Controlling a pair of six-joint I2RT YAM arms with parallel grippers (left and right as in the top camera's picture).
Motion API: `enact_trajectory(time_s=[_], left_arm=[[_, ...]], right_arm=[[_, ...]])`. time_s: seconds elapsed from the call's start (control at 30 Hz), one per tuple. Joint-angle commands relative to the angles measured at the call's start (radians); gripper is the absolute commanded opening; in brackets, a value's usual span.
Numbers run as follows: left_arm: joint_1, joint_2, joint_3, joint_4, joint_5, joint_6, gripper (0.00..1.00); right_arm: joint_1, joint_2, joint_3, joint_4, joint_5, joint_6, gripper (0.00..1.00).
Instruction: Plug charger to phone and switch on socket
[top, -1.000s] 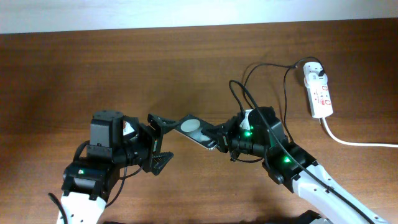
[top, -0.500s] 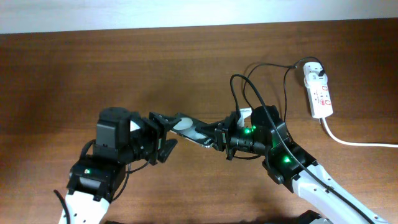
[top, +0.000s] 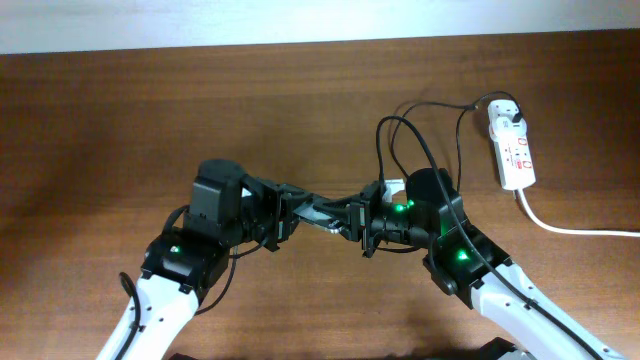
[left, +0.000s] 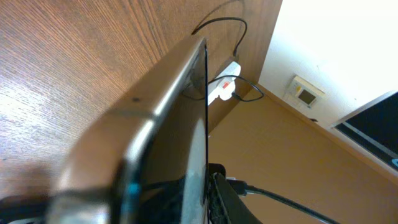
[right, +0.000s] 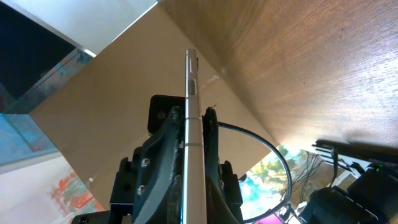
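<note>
Phone (top: 318, 212) clamped edge-on in R jaws, L jaws closing on it, above table (top: 150, 120).

Nothing can be read with confidence. On the socket (top: 513, 150), at about two o'clock in the overhead view, small red marks on the white face may be lettering or switch symbols, but they are too small to make out. Both wrist views show the phone (right: 192, 155) edge-on, its face turned away. The wall plate (left: 306, 93) at two o'clock in the left wrist view shows no legible print.
</note>
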Motion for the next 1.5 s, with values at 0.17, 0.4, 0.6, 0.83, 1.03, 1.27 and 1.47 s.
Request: enact_trajectory(time_s=[0.17, 0.4, 0.6, 0.83, 1.03, 1.27, 1.47], left_arm=[[-0.004, -0.002, 0.005, 0.016, -0.056, -0.095, 0.0], [0.056, -0.002, 0.005, 0.008, -0.163, 0.079, 0.0], [0.272, -0.001, 0.005, 0.016, -0.003, 0.479, 0.0], [0.352, 0.283, 0.005, 0.016, 0.596, 0.715, 0.0], [0.315, 0.386, 0.005, 0.014, 0.877, 0.838, 0.0], [0.296, 0.386, 0.005, 0.013, 0.851, 0.838, 0.0], [0.288, 0.386, 0.005, 0.013, 0.401, 0.958, 0.0]], right_arm=[[0.002, -0.005, 0.013, -0.005, -0.026, 0.005, 0.1], [0.002, -0.005, 0.013, -0.121, -0.019, 0.001, 0.48], [-0.001, -0.005, 0.013, -0.412, 0.228, -0.418, 0.66], [-0.001, -0.005, 0.013, -0.747, 0.425, -0.789, 0.79], [-0.001, -0.005, 0.013, -0.855, 0.56, -0.789, 0.99], [-0.001, -0.005, 0.013, -0.868, 0.686, -0.789, 0.99], [-0.001, -0.005, 0.058, -0.822, 0.75, -1.079, 1.0]])
